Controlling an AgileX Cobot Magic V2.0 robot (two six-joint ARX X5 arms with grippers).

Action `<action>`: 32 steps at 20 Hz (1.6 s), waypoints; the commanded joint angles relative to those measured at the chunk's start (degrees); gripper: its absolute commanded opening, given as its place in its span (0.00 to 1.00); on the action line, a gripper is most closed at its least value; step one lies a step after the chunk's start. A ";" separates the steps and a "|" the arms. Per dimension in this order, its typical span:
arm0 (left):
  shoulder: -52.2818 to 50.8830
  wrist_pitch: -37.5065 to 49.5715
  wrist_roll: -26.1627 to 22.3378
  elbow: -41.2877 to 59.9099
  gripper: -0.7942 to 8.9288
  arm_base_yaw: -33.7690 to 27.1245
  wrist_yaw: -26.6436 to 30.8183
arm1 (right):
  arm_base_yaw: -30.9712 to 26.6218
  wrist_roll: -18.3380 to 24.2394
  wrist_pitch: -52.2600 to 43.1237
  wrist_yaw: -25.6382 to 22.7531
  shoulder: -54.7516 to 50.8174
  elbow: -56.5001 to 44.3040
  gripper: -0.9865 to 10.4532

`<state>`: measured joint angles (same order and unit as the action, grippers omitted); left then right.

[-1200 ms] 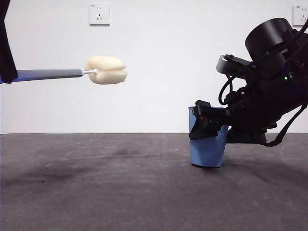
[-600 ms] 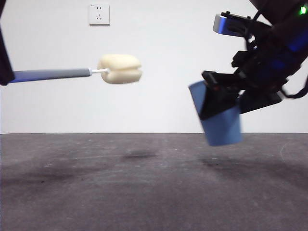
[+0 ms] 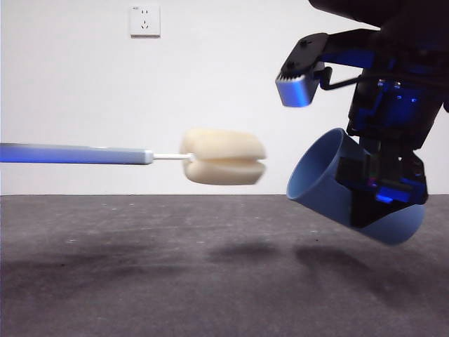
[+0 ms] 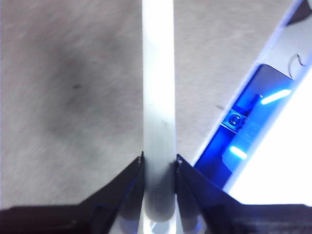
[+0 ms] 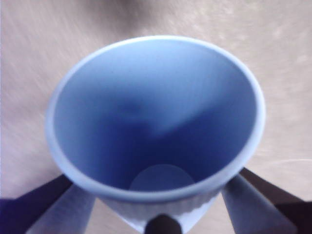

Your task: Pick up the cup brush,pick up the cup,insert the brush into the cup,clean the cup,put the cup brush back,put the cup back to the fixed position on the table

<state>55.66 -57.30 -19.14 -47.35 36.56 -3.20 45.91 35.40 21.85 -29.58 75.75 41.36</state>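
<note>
Left gripper (image 4: 158, 163): clamped on the cup brush (image 3: 223, 156) handle, sponge head reaching out ahead.
Right gripper (image 5: 158, 195): clasping the cup (image 3: 330, 184) (tilted, mouth toward sponge), held above the table (image 3: 140, 281).

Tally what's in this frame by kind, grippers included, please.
Cup brush: 1
Cup: 1
Grippers: 2, left gripper and right gripper
Wall socket: 1
Total: 5
</note>
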 commanded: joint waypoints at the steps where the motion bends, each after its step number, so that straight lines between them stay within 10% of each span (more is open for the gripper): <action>1: 0.17 0.00 -0.15 0.04 0.07 2.69 -0.31 | 1.88 6.56 -0.31 -5.01 0.11 0.39 0.07; 23: 10.25 16.74 18.78 0.02 0.07 17.99 -1.99 | 18.14 13.53 0.07 -9.81 4.79 0.39 0.07; 32: 6.69 1.99 19.56 0.02 0.07 18.10 6.23 | 14.93 10.64 3.02 -14.34 4.92 0.39 0.07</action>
<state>62.65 -55.07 -0.19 -47.35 54.76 2.33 60.93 47.66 24.84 -43.53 80.44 41.52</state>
